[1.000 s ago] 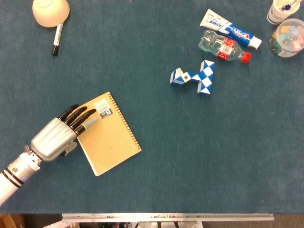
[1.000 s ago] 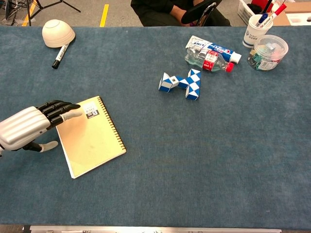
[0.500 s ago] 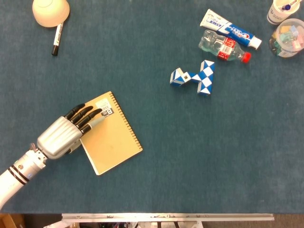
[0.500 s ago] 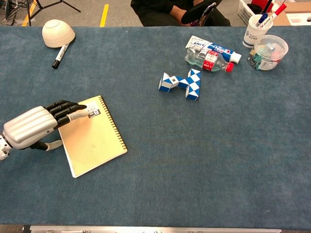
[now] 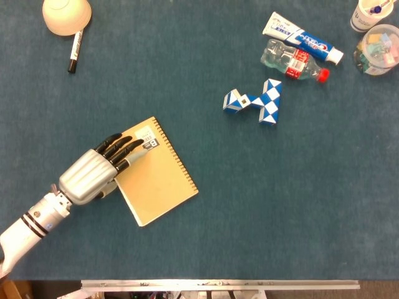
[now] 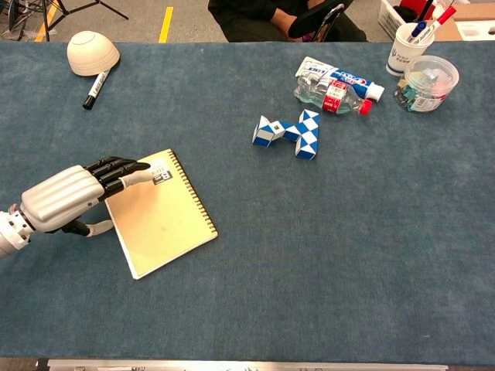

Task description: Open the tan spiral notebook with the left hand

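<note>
Resting flat on the closed tan spiral notebook (image 5: pixel 157 172), left hand (image 5: pixel 93 172) has fingers extended, gripping nothing; cover not lifted yet, opening still to do.

Open blue cloth is lying around the closed tan spiral notebook (image 5: pixel 156 171) on its right and near sides, giving a hand room to pass there, while the left hand (image 5: pixel 93 174) is covering its far-left corner and edge. A blue-and-white snake puzzle (image 5: pixel 255 101) is sitting well off to the far right, with a toothpaste tube (image 5: pixel 301 38) and water bottle (image 5: pixel 293 61) lying beyond it. A black marker (image 5: pixel 75 51) and overturned bowl (image 5: pixel 66 16) are occupying the far-left corner, well apart from the notebook.
</note>
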Robot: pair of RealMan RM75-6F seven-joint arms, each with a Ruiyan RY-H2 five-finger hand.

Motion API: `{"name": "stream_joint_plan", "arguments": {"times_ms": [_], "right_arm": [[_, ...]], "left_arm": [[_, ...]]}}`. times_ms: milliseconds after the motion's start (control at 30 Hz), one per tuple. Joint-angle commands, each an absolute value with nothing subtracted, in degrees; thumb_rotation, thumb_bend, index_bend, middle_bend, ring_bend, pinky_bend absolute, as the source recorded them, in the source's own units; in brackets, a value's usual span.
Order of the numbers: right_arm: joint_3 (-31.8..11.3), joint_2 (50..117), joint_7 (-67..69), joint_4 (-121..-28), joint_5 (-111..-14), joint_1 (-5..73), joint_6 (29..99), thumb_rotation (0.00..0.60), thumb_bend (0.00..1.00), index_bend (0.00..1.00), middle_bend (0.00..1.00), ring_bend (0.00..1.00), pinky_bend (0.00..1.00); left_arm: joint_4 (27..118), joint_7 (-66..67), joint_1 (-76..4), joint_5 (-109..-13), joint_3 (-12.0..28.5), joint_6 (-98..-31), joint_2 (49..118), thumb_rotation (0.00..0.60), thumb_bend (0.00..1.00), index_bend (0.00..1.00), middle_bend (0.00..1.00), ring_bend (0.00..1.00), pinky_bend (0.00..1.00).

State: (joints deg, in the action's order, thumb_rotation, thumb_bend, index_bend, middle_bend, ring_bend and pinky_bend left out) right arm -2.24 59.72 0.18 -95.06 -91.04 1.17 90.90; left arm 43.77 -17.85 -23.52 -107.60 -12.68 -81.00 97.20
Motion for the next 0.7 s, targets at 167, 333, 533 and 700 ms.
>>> {"name": "stream_joint_plan", "arguments": {"times_ms": [167, 333, 533, 700], "right_arm": [[-2.4, 59.9, 0.9, -94.4, -91.0, 0.8, 91.5, 0.6, 0.35, 0.11, 0.24, 0.09, 0.15], [-2.6, 60.2, 1.4, -93.9, -90.9, 0.7, 91.7, 0.6, 0.36, 0.11, 0.24, 0.09, 0.16], [-2.9, 60.5, 2.2, -93.1, -90.8, 0.7, 92.0, 0.6, 0.35, 0.11, 0.24, 0.09, 0.16], [-3.1, 60.7, 3.1, -92.2, -90.8, 0.4, 92.6, 0.6, 0.36, 0.11, 0.24, 0.09, 0.16]], "left_arm": [[46.3, -18.2, -24.3, -106.6, -12.2, -80.2, 97.0, 0.6, 0.37, 0.02, 0.0, 0.0, 0.09], [48.7, -18.4, -24.8, -105.6, -11.5, -79.6, 96.8, 0.6, 0.44, 0.02, 0.0, 0.0, 0.09], [52.7, -17.4, -25.4, -104.7, -10.6, -79.1, 96.2, 0.6, 0.57, 0.1, 0.0, 0.0, 0.09], [56.5, -15.0, -26.3, -104.1, -9.9, -77.9, 95.0, 0.6, 0.68, 0.24, 0.01, 0.0, 0.09]]}}
